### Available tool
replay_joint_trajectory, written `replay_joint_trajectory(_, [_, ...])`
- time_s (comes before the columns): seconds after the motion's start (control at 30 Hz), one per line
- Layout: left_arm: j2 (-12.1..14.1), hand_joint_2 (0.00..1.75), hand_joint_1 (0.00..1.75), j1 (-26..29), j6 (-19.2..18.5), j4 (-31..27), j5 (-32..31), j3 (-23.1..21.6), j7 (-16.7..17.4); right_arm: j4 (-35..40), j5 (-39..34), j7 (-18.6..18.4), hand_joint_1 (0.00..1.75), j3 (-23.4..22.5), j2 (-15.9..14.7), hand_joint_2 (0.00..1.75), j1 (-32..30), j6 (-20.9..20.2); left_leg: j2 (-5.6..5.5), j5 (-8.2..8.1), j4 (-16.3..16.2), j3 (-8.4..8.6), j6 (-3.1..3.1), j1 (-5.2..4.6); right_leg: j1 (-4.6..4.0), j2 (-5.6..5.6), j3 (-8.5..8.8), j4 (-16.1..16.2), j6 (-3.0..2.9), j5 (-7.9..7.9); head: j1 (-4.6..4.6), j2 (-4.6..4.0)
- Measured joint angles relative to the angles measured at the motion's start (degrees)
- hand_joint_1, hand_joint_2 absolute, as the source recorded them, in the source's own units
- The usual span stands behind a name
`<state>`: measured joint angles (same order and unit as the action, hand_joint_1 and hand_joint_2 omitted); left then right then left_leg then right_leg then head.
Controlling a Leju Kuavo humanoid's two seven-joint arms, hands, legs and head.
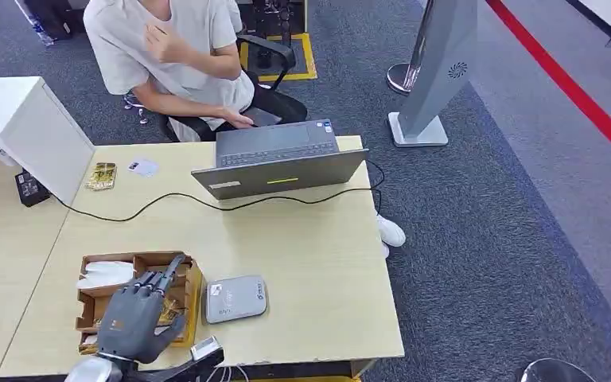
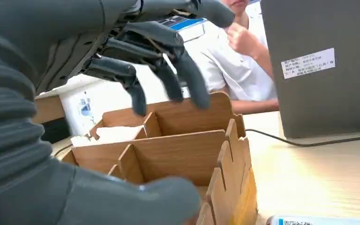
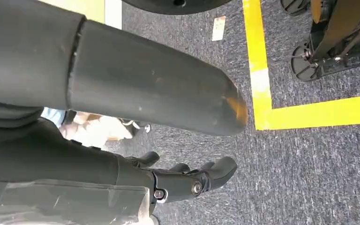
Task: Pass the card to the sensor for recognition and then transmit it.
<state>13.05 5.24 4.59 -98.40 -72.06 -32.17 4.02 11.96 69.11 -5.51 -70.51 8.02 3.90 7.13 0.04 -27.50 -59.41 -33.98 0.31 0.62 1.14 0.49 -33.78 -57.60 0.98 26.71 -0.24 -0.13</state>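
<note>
a: left hand [image 1: 137, 312] status?
b: empty, fingers spread over the wooden box [image 1: 94, 306]; cards inside, sensor [image 1: 235, 298] beside it.
a: risk?
b: fingers could snag a divider, tipping the box.

Light wooden table [image 1: 302, 263] stood on grey carpet [image 1: 485, 239]. On it, near front left: a wooden divided box [image 1: 177, 263], with a grey flat sensor unit [image 1: 235, 298] just beside it on the right. Toward the far edge, an open grey laptop [image 1: 278, 159]; a black cable [image 1: 167, 200] trailed across the top in front of it. At the far left lay a yellowish packet [image 1: 101, 176] and, near it, a small white card [image 1: 142, 166]. A white box [image 1: 24, 127] stood at the far left corner.
</note>
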Motion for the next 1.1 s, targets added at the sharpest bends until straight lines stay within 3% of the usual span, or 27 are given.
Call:
replay_joint_trajectory(0.57, [0.37,1.75,0.00,0.66,0.83,-1.36,1.09,0.00,-2.01,-0.02,0.11,0.00,0.00,-0.02,0.00,0.00,0.00,-0.20,0.00,0.00,0.00,0.00,0.00,0.00,0.00,0.00,0.00,0.00,0.00,0.00,-0.02,0.00])
replay_joint_trajectory(0.87, [2.06,1.75,0.00,1.97,1.25,-2.27,0.83,0.00,-2.12,-0.02,-0.15,0.00,0.00,-0.22,0.00,0.00,0.00,-0.37,0.00,0.00,0.00,0.01,0.00,0.00,0.00,0.00,0.01,0.00,0.00,0.00,0.00,0.02])
replay_joint_trajectory(1.1, [4.91,1.75,0.00,4.17,2.38,-3.30,1.16,0.44,1.15,-0.02,-0.92,0.00,0.00,-1.14,0.00,0.00,0.00,-0.02,0.01,0.00,0.01,0.01,0.00,0.01,0.00,0.01,0.00,0.00,0.00,0.01,-0.02,0.02])
